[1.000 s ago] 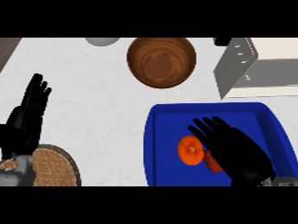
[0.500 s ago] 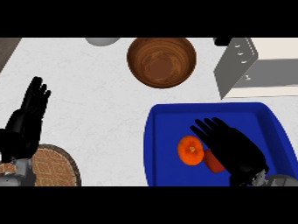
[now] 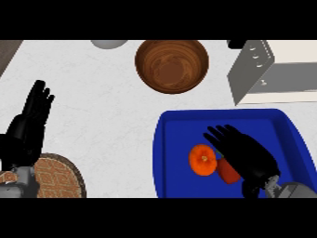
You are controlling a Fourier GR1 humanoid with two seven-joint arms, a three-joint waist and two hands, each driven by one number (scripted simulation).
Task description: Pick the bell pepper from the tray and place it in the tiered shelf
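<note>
An orange bell pepper (image 3: pixel 202 159) lies in the blue tray (image 3: pixel 181 122) at the lower right of the head view. My right hand (image 3: pixel 247 151) hovers over the tray just right of the pepper, fingers straight and open, covering part of a separate red thing (image 3: pixel 227 173). The tiered shelf (image 3: pixel 277 69), grey and cream, stands at the upper right beyond the tray. At the left edge my left hand (image 3: pixel 25 128) rests open with fingers up.
A brown wooden bowl (image 3: pixel 172 65) sits at the top centre, left of the shelf. A round woven mat (image 3: pixel 51 176) lies at the lower left under my left forearm. A grey object (image 3: pixel 108 43) peeks in at the top. White counter spreads between the hands.
My right hand has hardly moved over the tray, staying open. The left hand has stayed nearly in place. The pepper has not moved.
</note>
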